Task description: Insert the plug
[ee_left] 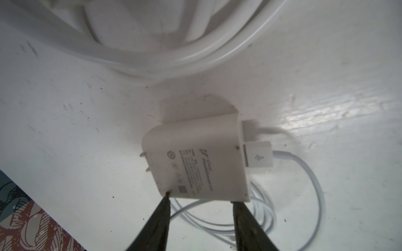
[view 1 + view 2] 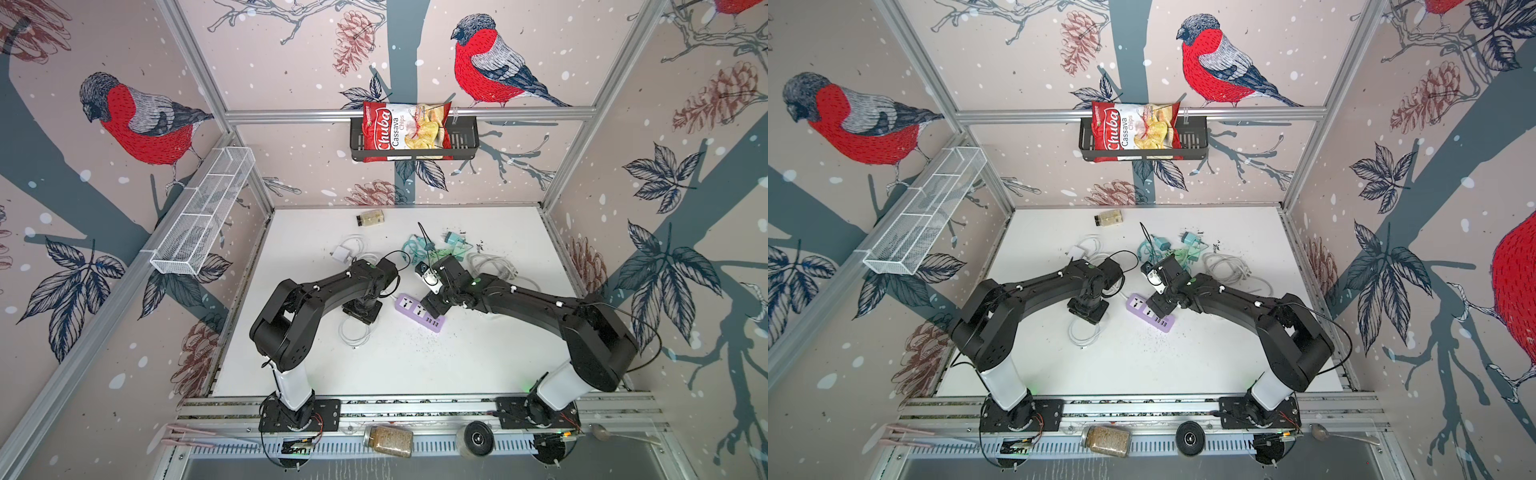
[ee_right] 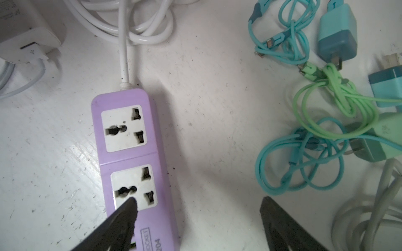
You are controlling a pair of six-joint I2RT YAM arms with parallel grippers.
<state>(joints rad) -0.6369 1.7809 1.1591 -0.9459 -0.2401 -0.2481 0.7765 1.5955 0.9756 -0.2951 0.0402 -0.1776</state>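
Left wrist view: left gripper (image 1: 200, 197) part-closed, fingertips pinching white plug (image 1: 195, 160) across its body. Plug apparently lifted just off table (image 2: 374, 365), mid-table, prongs free. Purple strip (image 3: 126, 134) lies near, to right, visible sockets empty. Right gripper (image 3: 198, 202) wide open, empty, hovering over strip. Pickup looks done; aligning and insertion remain.

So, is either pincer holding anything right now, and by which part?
The left pincer grips the white charger across its body, prong end to USB end. The right pincer is open, holding nothing.
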